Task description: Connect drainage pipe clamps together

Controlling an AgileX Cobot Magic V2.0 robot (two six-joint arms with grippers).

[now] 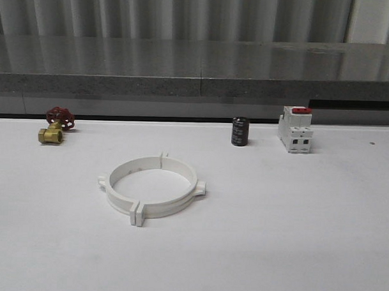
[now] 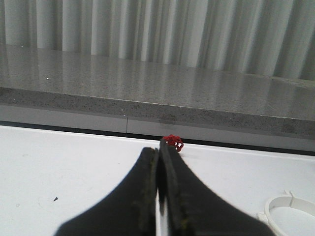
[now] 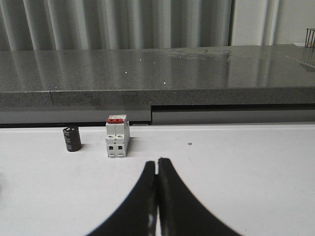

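The two white drainage pipe clamps (image 1: pixel 151 185) lie flat on the white table left of centre, their end tabs meeting so they form one wide ring. A part of that ring (image 2: pixel 290 212) shows in the left wrist view, off to one side of my left gripper (image 2: pixel 158 148), which is shut with nothing between its black fingers. My right gripper (image 3: pixel 157 163) is also shut and empty, hanging over bare table short of the breaker block.
A brass valve with a red handwheel (image 1: pixel 54 124) sits at the far left. A black cylinder (image 1: pixel 240 131) and a white breaker block with a red switch (image 1: pixel 295 129) stand at the back right. A grey stone ledge (image 1: pixel 197 75) runs along the table's far edge.
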